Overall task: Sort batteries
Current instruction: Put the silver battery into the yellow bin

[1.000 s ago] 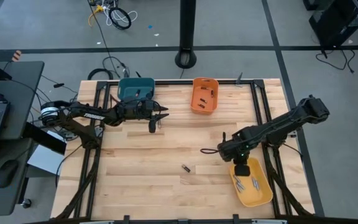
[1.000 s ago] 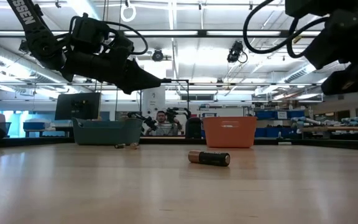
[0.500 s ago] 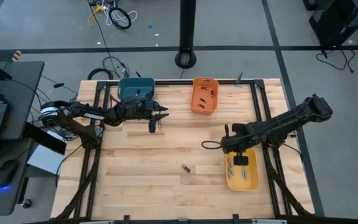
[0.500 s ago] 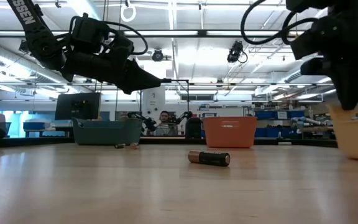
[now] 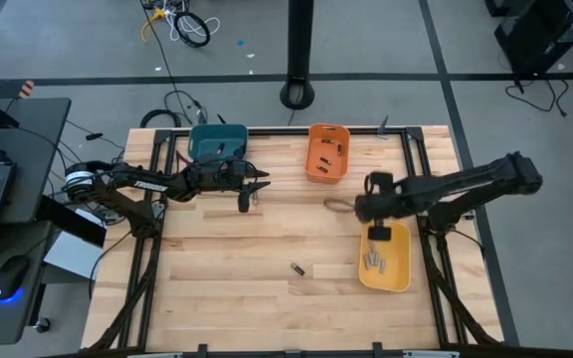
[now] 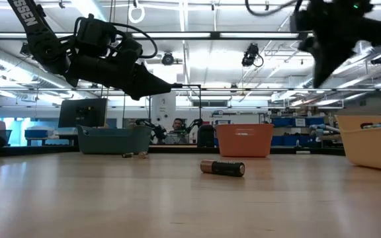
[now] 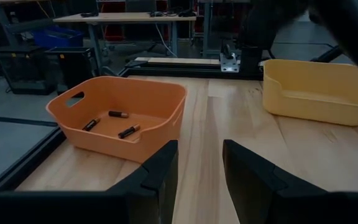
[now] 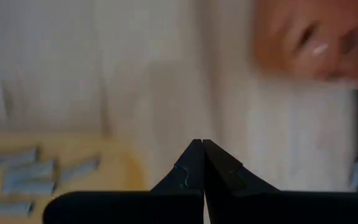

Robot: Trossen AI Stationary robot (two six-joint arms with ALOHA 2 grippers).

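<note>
Swinging up the table, the right gripper [image 5: 370,203], fingers pinched shut on nothing, has shifted the yellow bin [image 5: 387,261]; the left gripper [image 5: 259,185] hangs half-open, idle; bins hold sorted batteries, but one battery [image 5: 296,268] lies loose mid-table.

The pale wooden counter [image 5: 267,249] is showing smooth grain; the orange bin [image 7: 120,118] is looking like matt plastic.
</note>
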